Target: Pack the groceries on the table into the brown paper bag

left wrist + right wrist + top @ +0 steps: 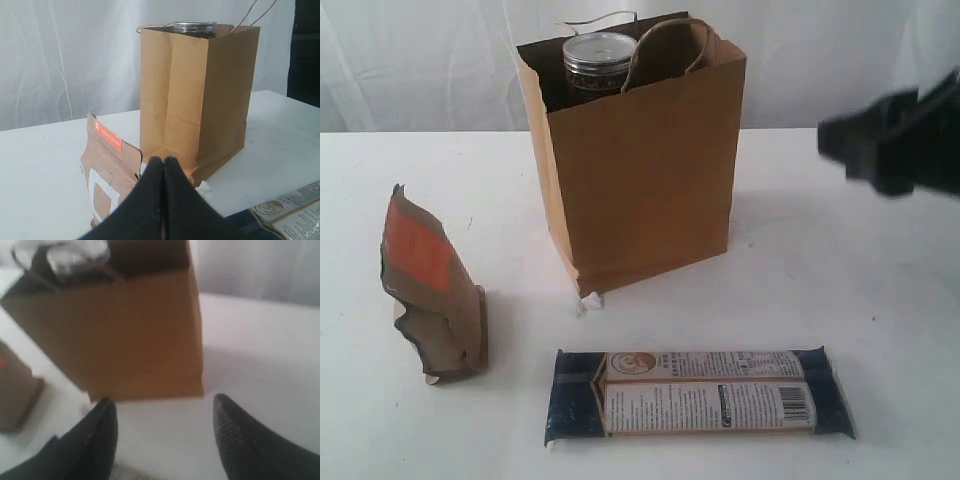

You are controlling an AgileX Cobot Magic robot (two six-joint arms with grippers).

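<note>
Up front the long navy packet (698,394) lies flat on the tabletop (880,330), with the orange-brown pouch (432,290) standing off to its left. Behind them the brown paper bag (640,170) is upright, and the jar (599,60) is already inside, top poking out. The left claw (163,165) is clenched on nothing. The right claw (162,401) is released and empty, off to the right of the bag.

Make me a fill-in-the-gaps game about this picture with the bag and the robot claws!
1. ___ groceries wait outside the brown paper bag: the orange-brown pouch and the navy packet.
2. The navy packet lies ___ on the table.
3. The left claw is ___.
4. The right claw is ___ and empty.
Missing words: two, flat, shut, open.
</note>
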